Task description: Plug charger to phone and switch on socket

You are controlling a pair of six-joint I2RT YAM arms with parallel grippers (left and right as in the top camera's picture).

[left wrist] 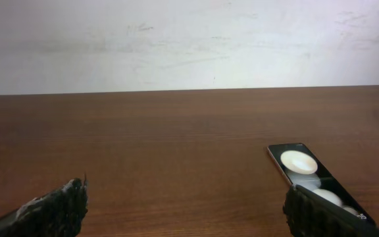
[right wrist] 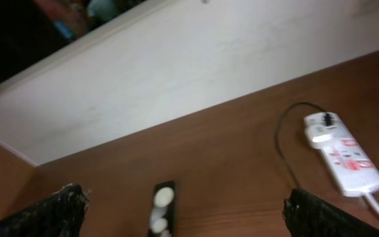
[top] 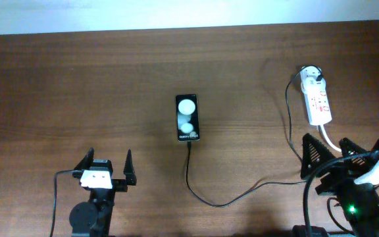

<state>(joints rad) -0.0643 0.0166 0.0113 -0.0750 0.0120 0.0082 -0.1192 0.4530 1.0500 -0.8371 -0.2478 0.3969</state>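
Note:
The black phone (top: pixel 187 118) lies flat mid-table; it also shows in the left wrist view (left wrist: pixel 308 172) and the right wrist view (right wrist: pixel 161 207). The thin black charger cable (top: pixel 210 197) runs from the phone's near end, curves right and up to the white plug adapter (top: pixel 313 78) seated in the far end of the white socket strip (top: pixel 319 103). The strip also shows in the right wrist view (right wrist: pixel 347 158). My left gripper (top: pixel 105 169) is open and empty, near left of the phone. My right gripper (top: pixel 328 158) is open and empty, just near the strip.
The strip's thick white cord (top: pixel 332 141) trails toward my right arm. A pale wall (left wrist: pixel 189 39) borders the table's far edge. Robot cables hang at the near right corner.

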